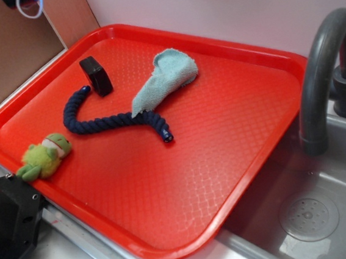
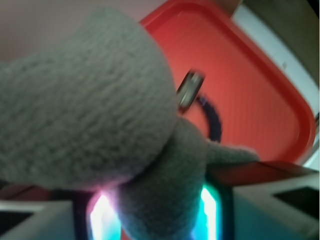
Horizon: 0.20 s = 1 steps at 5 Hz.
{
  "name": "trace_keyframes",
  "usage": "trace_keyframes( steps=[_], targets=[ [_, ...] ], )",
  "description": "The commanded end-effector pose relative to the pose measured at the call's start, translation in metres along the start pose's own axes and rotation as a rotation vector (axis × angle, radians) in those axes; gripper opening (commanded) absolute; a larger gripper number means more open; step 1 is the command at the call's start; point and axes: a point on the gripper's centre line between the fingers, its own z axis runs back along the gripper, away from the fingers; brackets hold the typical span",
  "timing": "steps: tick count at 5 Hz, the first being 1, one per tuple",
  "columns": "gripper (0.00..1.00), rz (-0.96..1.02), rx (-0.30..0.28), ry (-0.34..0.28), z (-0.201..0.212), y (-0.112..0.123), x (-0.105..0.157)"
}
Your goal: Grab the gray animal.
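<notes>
Gray animal held at the tool, raised clear of the tray.

Step in hand, as judged: the grasp is made and the toy is lifted. In the wrist view the gray animal (image 2: 85, 115) fills the near field, its lower part pinched between the 2 lit fingers (image 2: 102, 220) of the tool (image 2: 155, 220), which is clenched on it. The red tray (image 2: 260, 95) lies well below and far from the toy. In the exterior view neither tool nor gray animal appears; the red tray carries a green frog (image 1: 44, 159) near left, a black box (image 1: 96, 75), a blue rope (image 1: 108, 120) and a light-blue cloth (image 1: 165, 78). Next move calls for steady grip pressure.
</notes>
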Motion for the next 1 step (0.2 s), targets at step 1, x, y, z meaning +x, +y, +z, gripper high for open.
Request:
trace_keyframes(
  steps=[1],
  targets=[
    [0.00,-0.037,-0.034,0.046,0.0315,0.0008,-0.0478]
  ],
)
